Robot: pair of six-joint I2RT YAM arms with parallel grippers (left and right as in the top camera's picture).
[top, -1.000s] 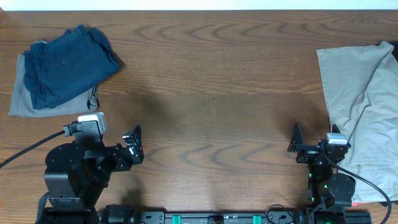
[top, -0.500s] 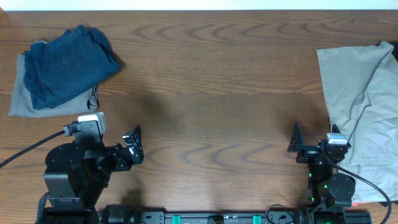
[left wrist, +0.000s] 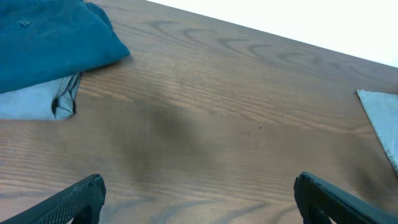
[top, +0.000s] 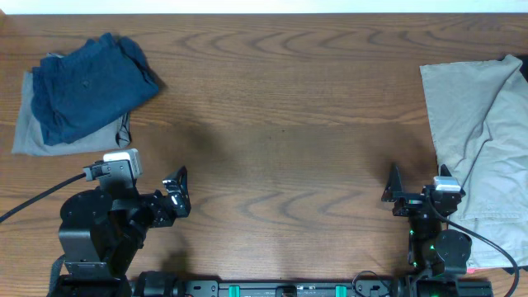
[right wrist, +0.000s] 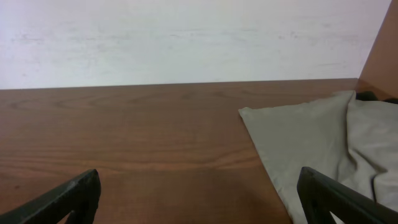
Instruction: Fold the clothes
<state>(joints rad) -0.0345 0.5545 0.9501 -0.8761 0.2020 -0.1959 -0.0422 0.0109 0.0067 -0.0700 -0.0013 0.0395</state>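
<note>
The left gripper [left wrist: 198, 202] and right gripper [right wrist: 198, 198] are spread wide, empty. Blue shorts [top: 91, 82] on a grey pair [top: 29, 132] lie ahead-left of the left one. The right wrist view catches only a corner of the beige cloth [top: 487, 140]. The top view shows more.

Table [top: 280, 124] middle open; navy shorts [top: 91, 82] atop grey pair [top: 25, 136] far left; beige garment [top: 487, 140] at right edge.

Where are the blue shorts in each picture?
Overhead: the blue shorts are at the upper left, lying on a grey garment.
Left wrist: the blue shorts fill the top left corner, over the grey garment.
Right wrist: not in it.
Shared landmark: the beige garment, at the right edge overhead, a sliver at the right edge in the left wrist view, lower right in the right wrist view.
</note>
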